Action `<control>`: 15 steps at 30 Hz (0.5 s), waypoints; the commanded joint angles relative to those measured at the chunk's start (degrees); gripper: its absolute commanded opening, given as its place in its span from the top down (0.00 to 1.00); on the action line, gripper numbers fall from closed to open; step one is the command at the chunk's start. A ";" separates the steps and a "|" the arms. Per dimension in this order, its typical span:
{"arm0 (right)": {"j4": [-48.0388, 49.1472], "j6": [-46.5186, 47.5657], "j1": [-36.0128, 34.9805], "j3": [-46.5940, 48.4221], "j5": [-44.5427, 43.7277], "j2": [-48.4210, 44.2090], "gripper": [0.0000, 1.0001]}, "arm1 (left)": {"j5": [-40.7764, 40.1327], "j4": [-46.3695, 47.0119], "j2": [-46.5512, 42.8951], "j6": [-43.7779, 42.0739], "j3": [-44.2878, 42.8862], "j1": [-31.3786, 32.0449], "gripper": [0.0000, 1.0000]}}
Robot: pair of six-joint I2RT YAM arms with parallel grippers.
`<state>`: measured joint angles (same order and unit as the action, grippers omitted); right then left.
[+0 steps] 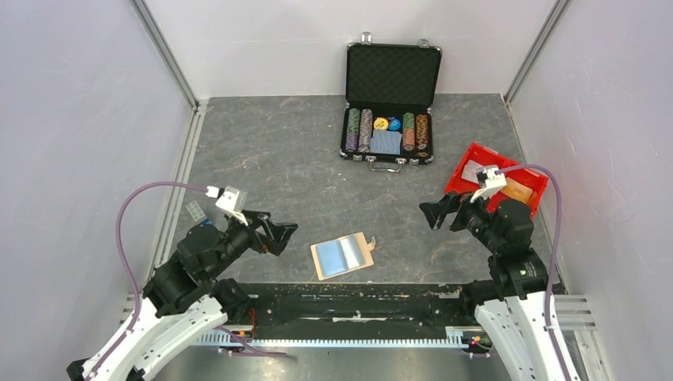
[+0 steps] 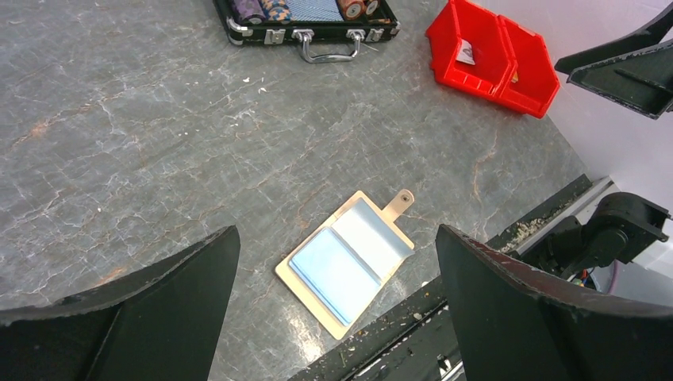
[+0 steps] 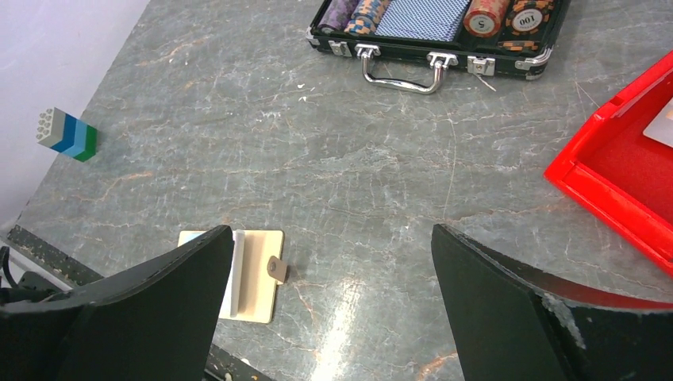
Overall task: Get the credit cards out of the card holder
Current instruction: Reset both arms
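Note:
The tan card holder (image 1: 343,255) lies open and flat on the table near the front edge, its pale blue sleeves facing up and its snap tab pointing right. It also shows in the left wrist view (image 2: 349,262) and the right wrist view (image 3: 255,274). A pale credit card (image 1: 474,171) and an orange-yellow credit card (image 1: 518,190) lie in the red tray (image 1: 456,181). My left gripper (image 1: 282,235) is open and empty, left of the holder. My right gripper (image 1: 439,213) is open and empty, right of the holder and beside the tray.
An open black chip case (image 1: 390,103) with poker chips and a blue deck stands at the back centre. A small toy block (image 1: 196,211) sits by the left wall. Grey walls close in both sides. A black rail runs along the front edge.

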<state>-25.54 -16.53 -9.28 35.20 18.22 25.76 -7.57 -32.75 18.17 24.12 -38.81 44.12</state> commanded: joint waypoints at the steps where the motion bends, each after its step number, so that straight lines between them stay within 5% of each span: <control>1: 4.52 -1.51 -0.29 -0.59 1.10 -1.66 0.02 | -2.18 1.29 -0.98 1.33 0.29 0.13 0.00; 15: 5.10 -1.75 -0.29 -1.23 2.04 -1.18 0.02 | -1.40 1.55 -0.06 0.87 0.31 0.10 0.00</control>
